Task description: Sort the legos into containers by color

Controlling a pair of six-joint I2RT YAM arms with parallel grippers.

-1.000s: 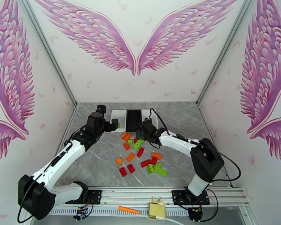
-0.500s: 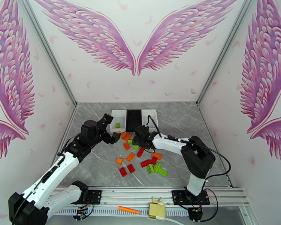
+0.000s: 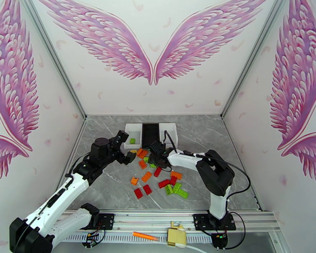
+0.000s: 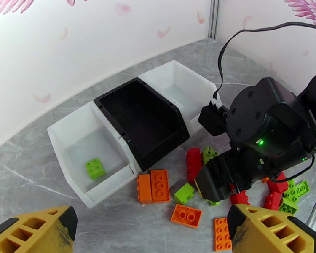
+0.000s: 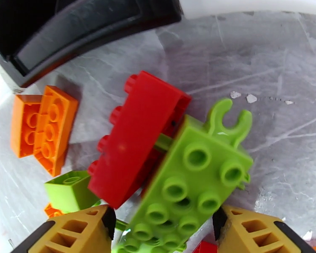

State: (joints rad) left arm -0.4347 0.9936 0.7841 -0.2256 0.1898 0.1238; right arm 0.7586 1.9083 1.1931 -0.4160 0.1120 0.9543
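Note:
Red, orange and lime green legos (image 3: 158,176) lie scattered on the grey table in front of three containers in a row: a white tray (image 3: 128,128), a black tray (image 3: 150,130) and a second white tray (image 3: 170,127). One green brick (image 4: 95,168) lies in the left white tray (image 4: 59,144). My right gripper (image 5: 164,224) is at the pile's far end, shut on a lime green brick (image 5: 191,173) with a red brick (image 5: 137,135) leaning on it. My left gripper (image 4: 151,216) hovers open and holds nothing, just near and left of the trays (image 3: 127,147).
Two joined orange bricks (image 4: 154,186) lie in front of the black tray (image 4: 141,119). An orange marker-like stick (image 3: 145,236) and a yellow block (image 3: 177,237) rest on the front rail. Walls close the table on three sides.
My left gripper has drawn back from the left white tray. My right gripper moved left to the pile's far end and its fingers narrowed around the green brick.

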